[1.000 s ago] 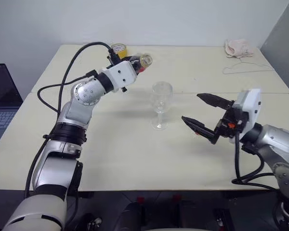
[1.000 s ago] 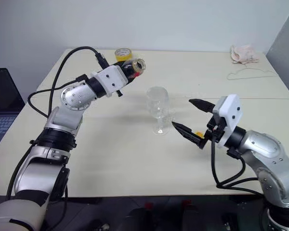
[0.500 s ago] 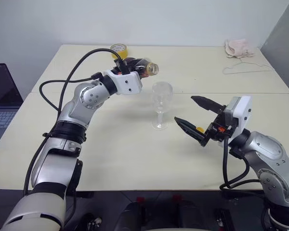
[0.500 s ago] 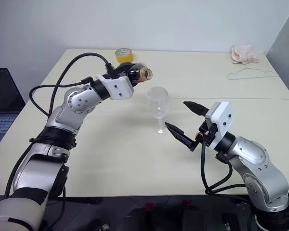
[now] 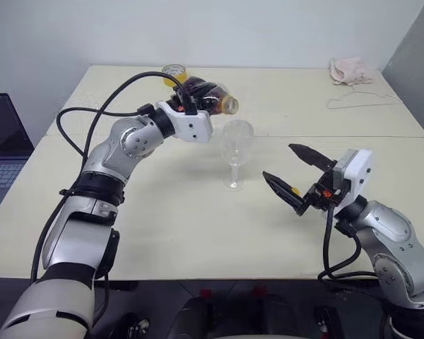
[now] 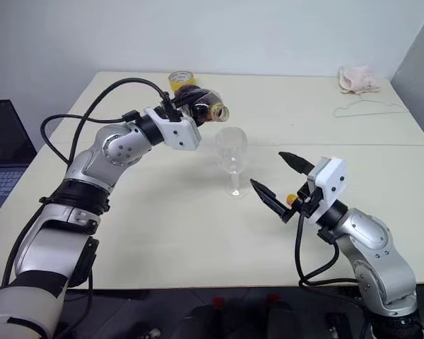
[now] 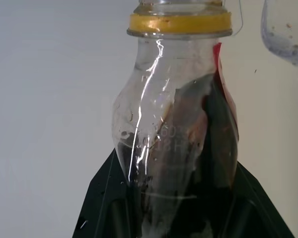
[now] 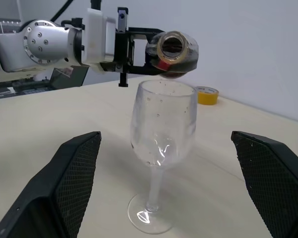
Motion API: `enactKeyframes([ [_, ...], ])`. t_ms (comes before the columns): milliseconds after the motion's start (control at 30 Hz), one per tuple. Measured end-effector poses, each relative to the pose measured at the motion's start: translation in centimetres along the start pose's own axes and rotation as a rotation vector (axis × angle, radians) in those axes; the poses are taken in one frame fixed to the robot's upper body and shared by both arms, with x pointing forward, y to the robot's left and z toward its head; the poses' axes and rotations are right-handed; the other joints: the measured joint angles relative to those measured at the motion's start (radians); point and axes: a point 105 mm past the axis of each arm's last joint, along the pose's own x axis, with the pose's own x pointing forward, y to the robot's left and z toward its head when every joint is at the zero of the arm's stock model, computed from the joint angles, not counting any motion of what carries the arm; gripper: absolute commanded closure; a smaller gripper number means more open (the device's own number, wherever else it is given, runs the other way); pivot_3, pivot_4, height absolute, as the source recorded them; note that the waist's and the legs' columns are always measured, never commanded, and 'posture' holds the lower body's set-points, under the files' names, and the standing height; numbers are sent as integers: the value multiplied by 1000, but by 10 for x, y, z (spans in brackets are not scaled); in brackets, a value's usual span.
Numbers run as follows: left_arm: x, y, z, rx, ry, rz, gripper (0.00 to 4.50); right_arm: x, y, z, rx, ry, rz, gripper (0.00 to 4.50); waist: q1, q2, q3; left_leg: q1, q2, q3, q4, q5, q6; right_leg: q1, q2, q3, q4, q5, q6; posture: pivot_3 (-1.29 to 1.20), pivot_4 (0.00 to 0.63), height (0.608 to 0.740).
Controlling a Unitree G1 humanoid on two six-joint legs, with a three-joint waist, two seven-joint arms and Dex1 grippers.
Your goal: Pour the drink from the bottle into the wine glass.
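Bottle [image 5: 210, 96]: clamped in left gripper [image 5: 195, 106], tipped sideways, uncapped mouth just above wine glass [image 5: 235, 153] rim.
Drink [image 7: 208, 134]: dark, inside bottle.
Right gripper [image 5: 291, 174]: fingers spread wide, empty, beside glass.

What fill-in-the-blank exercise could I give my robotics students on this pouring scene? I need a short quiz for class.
1. The left gripper holds the ____, tipped on its side with its open mouth toward the wine glass.
2. The wine glass stands upright on the table and is ____ of drink.
3. The right gripper stands ____, holding nothing, beside the glass.
4. Behind the left gripper lies a yellow ____.

Missing words: bottle; empty; open; tape roll
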Motion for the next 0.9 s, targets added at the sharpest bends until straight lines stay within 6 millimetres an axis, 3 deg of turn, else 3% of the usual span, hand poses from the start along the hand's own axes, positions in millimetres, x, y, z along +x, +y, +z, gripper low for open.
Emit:
enactKeyframes([
  [900,-5,4,-3,172,-15,-3,3110,4,-2,0,-3,-3,3,0,-2,0,0,0,0,0,0,0,0,0,0,0,0,0,0,0,150,740],
])
